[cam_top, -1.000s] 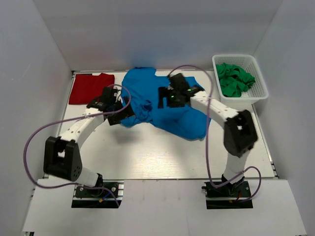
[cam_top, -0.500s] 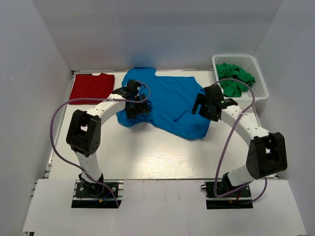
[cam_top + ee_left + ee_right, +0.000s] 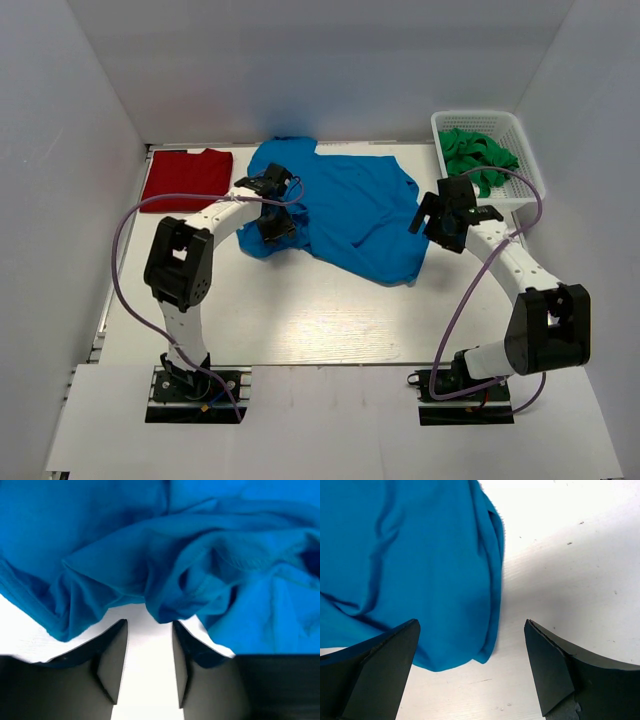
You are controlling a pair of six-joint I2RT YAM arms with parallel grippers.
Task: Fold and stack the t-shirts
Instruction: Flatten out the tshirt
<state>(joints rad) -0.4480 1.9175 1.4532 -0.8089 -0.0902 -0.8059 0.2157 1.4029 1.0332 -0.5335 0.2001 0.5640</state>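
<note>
In wrist cams: L claw [image 3: 149, 624] barely parted, R claw [image 3: 471, 622] wide, blue tee [image 3: 210, 545] ahead.

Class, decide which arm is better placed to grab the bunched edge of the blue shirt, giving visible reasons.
Left, probably. The left gripper is open right at the crumpled hem folds of the blue shirt. The right gripper, open wide, sits over the shirt's flatter right edge.

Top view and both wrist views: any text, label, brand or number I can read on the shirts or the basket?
None can be read. The blue t-shirt, red t-shirt and white basket show plain surfaces; no print or tag is visible in any view.
</note>
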